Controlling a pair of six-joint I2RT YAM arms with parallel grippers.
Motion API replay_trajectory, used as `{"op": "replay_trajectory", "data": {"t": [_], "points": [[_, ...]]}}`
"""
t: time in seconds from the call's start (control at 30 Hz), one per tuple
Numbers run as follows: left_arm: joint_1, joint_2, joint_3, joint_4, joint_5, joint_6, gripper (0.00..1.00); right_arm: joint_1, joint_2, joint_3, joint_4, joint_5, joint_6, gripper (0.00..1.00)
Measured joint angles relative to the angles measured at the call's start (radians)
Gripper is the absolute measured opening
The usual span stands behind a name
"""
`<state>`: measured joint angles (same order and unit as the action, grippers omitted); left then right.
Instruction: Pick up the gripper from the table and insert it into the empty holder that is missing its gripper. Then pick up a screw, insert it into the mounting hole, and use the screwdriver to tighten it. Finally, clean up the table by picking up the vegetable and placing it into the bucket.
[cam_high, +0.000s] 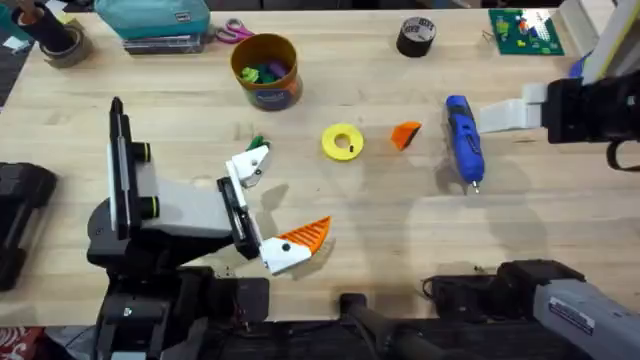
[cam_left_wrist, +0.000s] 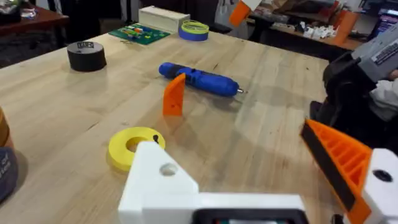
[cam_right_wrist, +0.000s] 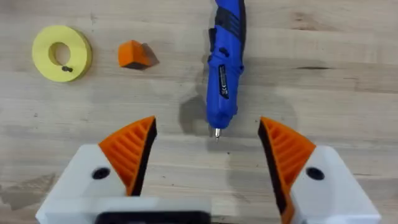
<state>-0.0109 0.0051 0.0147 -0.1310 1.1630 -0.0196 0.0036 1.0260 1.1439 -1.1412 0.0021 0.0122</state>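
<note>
bucket (cam_left_wrist: 5, 163) cut off at frame edge, vegetable (cam_high: 257, 143) mostly hidden behind holder (cam_high: 248, 163)

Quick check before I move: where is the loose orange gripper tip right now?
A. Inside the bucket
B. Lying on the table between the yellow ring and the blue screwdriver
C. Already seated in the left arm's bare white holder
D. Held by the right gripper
B: the orange gripper tip lies free on the table between the yellow ring and the screwdriver, while the holder is bare.
</note>
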Motion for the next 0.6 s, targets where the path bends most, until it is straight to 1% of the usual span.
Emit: {"op": "replay_trajectory", "data": {"t": [0.13,0.4,0.6], "points": [[0.000,0.000,0.000,-0.003,0.017,0.004,0.985,0.000,0.000,0.000,0.000,0.000,0.000,0.996],[0.000,0.000,0.000,-0.007,0.033,0.050,0.986,0.000,0.000,0.000,0.000,0.000,0.000,0.996],[0.000,0.000,0.000,-0.008,0.042,0.057,0.986,0.000,0.000,0.000,0.000,0.000,0.000,0.996]]}}
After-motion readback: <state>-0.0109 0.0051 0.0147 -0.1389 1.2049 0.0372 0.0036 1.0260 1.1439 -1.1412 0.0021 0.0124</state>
